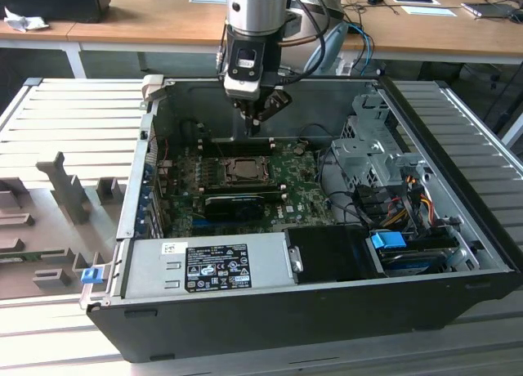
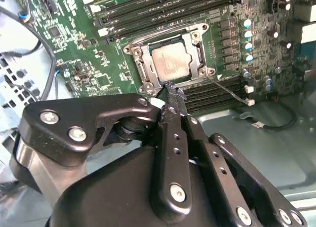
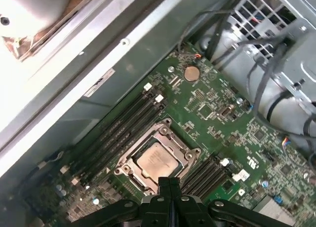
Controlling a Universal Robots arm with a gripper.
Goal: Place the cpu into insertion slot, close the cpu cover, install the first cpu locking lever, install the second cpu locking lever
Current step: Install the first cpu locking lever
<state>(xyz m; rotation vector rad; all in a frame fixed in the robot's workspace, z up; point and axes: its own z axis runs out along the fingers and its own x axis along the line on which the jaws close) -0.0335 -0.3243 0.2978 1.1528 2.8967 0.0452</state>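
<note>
The cpu (image 2: 170, 64) (image 3: 157, 162), a dull silvery square, lies in the insertion slot (image 1: 243, 170) on the green motherboard. The cpu cover (image 2: 198, 49) (image 3: 174, 138), a silvery frame plate, lies flat around the chip. From one socket corner a thin metal lever (image 2: 232, 91) sticks out over the memory slots. My gripper (image 1: 256, 129) (image 2: 173, 91) (image 3: 170, 181) hangs above the socket's edge, fingers shut together with nothing between them and clear of the board.
The motherboard (image 1: 306, 192) sits in an open black computer case (image 1: 458, 229) lying on its side. Long black memory slots (image 3: 123, 126) flank the socket. A power supply (image 1: 208, 266) lies at the front, and drive cages with cables (image 1: 384, 172) stand at the exterior view's right.
</note>
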